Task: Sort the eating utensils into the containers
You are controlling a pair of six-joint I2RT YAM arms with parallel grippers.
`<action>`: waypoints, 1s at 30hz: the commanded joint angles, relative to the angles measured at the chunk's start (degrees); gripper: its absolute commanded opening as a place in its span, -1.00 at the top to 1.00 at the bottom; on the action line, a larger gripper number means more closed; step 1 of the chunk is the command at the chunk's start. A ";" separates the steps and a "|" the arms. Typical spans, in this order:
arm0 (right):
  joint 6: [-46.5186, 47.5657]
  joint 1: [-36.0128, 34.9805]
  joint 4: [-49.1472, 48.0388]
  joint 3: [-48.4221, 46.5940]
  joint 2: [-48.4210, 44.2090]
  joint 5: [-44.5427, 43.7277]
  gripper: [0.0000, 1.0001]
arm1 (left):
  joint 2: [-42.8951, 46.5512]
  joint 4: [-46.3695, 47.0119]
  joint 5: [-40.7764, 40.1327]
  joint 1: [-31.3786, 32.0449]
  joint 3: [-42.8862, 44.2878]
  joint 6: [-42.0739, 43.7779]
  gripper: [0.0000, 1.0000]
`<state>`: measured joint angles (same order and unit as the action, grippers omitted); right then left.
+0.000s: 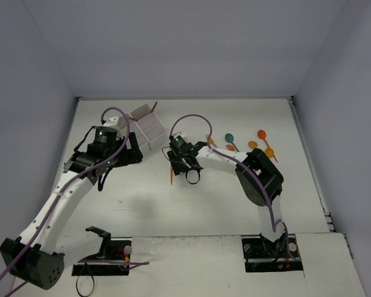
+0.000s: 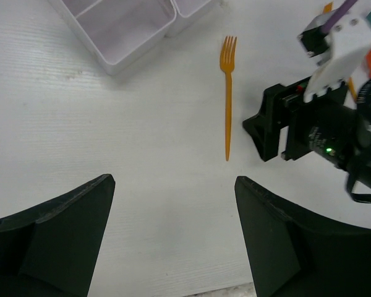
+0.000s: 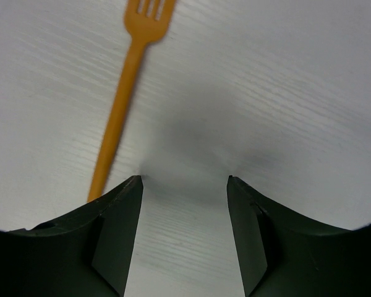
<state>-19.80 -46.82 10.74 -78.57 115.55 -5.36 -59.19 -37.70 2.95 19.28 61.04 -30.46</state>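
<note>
We see the left gripper point(image 2: 173, 210) hovering above the table point(image 1: 204, 204) with its two dark fingers point(image 2: 55, 229) spread wide apart and nothing between them. From its wrist camera, an orange fork point(image 2: 227, 99) lies flat on the white surface, tines pointing toward a corner of the white tray point(image 1: 147, 129) and handle running back toward us. The compartments that show in that view hold nothing. The right gripper point(image 3: 184, 185) is low over the table just beside the fork, on the side away from the left arm. Its jaws stand apart with only bare table between them. In its own camera, the end of the fork's handle runs alongside the outer face of one finger point(image 3: 111, 229), outside the gap, so we do not see the fork gripped. From above, the fork sits between the two grippers, a little nearer the arm bases than the tray. Further toward the right side of the table lies a loose group of spoons: a teal spoon point(image 1: 229, 138) and several orange spoons point(image 1: 261, 133), all well apart from the tray.
</note>
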 commanded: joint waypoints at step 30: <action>-1.51 21.13 1.55 28.50 -43.05 -2.35 -0.18 | -59.23 -1.95 -7.13 15.18 35.01 1.38 0.20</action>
<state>-21.21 -26.49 12.68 -50.22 74.85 -7.97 -119.58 -38.31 -1.62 34.44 92.67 -28.84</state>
